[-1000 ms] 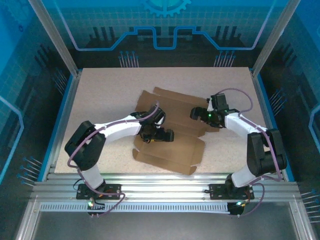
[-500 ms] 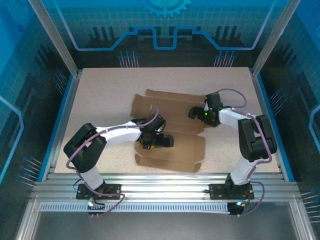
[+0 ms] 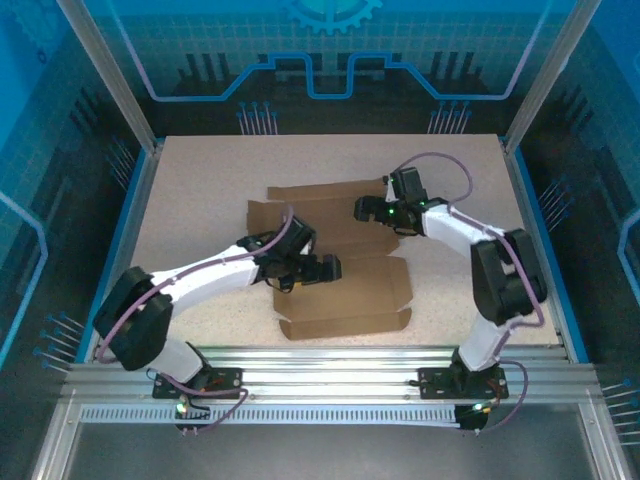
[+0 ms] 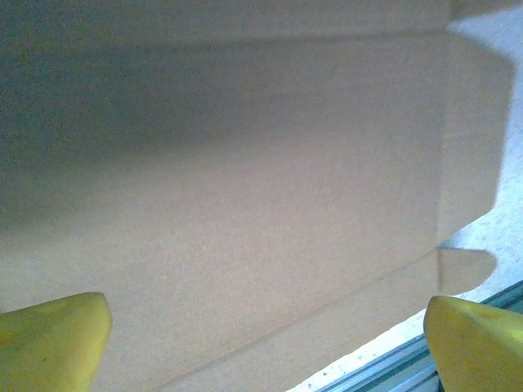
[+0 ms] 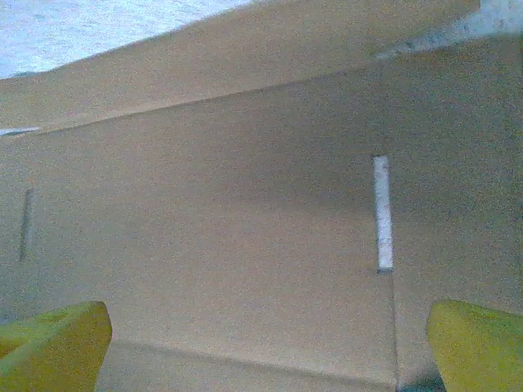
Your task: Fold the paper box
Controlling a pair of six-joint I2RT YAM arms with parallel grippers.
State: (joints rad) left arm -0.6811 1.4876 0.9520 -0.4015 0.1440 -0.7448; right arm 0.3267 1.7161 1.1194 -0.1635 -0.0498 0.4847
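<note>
We're looking down on the speckled table (image 3: 200, 200), and the paper box (image 3: 345, 295) lies flat and unfolded around its middle, plain brown panels spread out, with the widest panel and its small side flaps towards the near edge. The left gripper (image 3: 325, 268) reaches in from the near left and hangs low over the centre of the cardboard, pointing right. In its wrist view the yellow fingertips (image 4: 53, 335) sit in the two bottom corners, so the jaws are spread as wide as they go with nothing clamped between them, just bare cardboard underneath. There we also see a rounded flap (image 4: 470, 139) at the right edge of the sheet, with a strip of table and the metal rail (image 4: 392, 371) beyond it. The right gripper (image 3: 365, 210) comes in from the right, over the far right part of the sheet, pointing left. Its jaws are fully apart too, holding nothing, and its wrist view shows a narrow white slot (image 5: 382, 212) cut into the panel, a fold line running across above it. Whether either set of fingers actually touches the cardboard, we cannot tell.
</note>
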